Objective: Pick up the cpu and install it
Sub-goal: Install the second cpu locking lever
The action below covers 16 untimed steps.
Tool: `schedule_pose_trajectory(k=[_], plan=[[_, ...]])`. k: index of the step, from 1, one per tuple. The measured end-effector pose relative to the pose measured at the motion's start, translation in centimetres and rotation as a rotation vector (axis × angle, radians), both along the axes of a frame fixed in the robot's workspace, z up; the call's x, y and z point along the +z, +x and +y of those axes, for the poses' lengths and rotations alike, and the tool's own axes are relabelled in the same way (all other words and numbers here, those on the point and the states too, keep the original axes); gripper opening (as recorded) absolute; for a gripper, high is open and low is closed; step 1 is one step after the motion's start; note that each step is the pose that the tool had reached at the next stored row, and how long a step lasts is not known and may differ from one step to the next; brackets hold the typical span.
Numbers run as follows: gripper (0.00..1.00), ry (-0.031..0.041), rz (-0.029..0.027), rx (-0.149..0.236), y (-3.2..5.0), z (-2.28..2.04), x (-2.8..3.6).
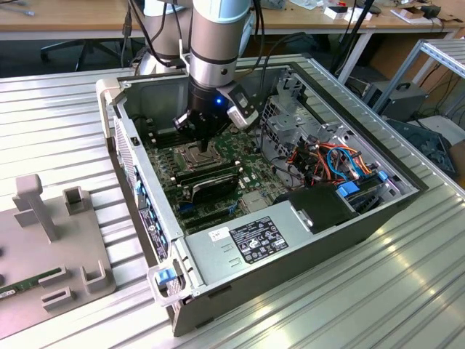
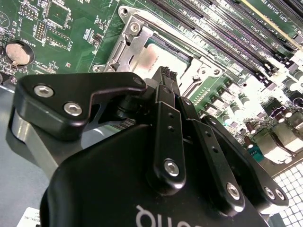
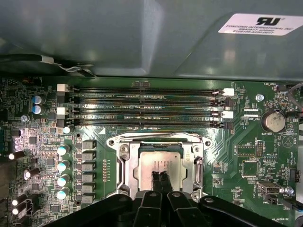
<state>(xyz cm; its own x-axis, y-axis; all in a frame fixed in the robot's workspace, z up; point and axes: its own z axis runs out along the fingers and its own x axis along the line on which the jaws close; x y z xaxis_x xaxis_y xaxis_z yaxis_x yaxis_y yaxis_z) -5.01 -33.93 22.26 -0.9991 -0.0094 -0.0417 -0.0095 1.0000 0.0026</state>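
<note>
The cpu (image 3: 158,161) is a flat silver-grey square lying level inside the dark socket with its metal frame (image 3: 124,163) lying flat around it. The second wrist view also has the cpu (image 2: 163,59) just beyond the fingertips. My gripper (image 3: 159,176) hangs straight over the cpu, its two black fingers (image 3: 155,182) pressed together with nothing between them. Whether the tips touch the chip's face I cannot tell. In the exterior view my gripper (image 1: 198,143) reaches down into the open computer case, right above the socket (image 1: 193,155).
Rows of black memory slots (image 3: 147,101) run beside the socket. Capacitors (image 3: 62,165) and a coin battery (image 3: 273,121) stand on the green board. The case wall (image 1: 123,138), drive cage and cables (image 1: 327,160) ring the board. A grey fixture (image 1: 43,247) lies at the exterior view's left.
</note>
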Motion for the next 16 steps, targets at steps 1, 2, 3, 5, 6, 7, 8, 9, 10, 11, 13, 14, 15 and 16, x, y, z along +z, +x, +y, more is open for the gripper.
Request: schedule_pose_trajectory(k=[1,2,3,5,6,7,8,9,10,11,13,14,15,16], plan=[[0.11,0.0,0.0001,0.0,0.0,0.0,0.0],[0.11,0.0,0.0,0.0,0.0,0.0,0.0],[0.11,-0.0001,0.0,0.0,-0.01,0.0,0.0],[0.11,-0.0001,0.0001,0.0,-0.02,-0.01,0.04],[0.11,-0.0001,0.0001,0.0,-0.01,-0.01,0.1],[0.11,-0.0001,0.0,0.0,-0.01,0.0,0.14],[0.11,0.0,0.0001,0.0,-0.01,0.0,0.22],[0.11,0.0,0.0,0.0,-0.01,0.0,0.31],[0.11,-0.0001,0.0001,0.0,-0.01,0.0,0.48],[0.11,-0.0001,0.0,0.0,-0.01,0.0,0.6],[0.11,0.0,0.0001,0.0,0.74,0.0,1.93],[0.11,0.0,0.0001,0.0,0.93,0.0,1.93],[0.11,0.0,0.0004,0.0,1.08,-0.01,1.93],[0.11,0.0,0.0009,0.0,1.16,-0.06,1.93]])
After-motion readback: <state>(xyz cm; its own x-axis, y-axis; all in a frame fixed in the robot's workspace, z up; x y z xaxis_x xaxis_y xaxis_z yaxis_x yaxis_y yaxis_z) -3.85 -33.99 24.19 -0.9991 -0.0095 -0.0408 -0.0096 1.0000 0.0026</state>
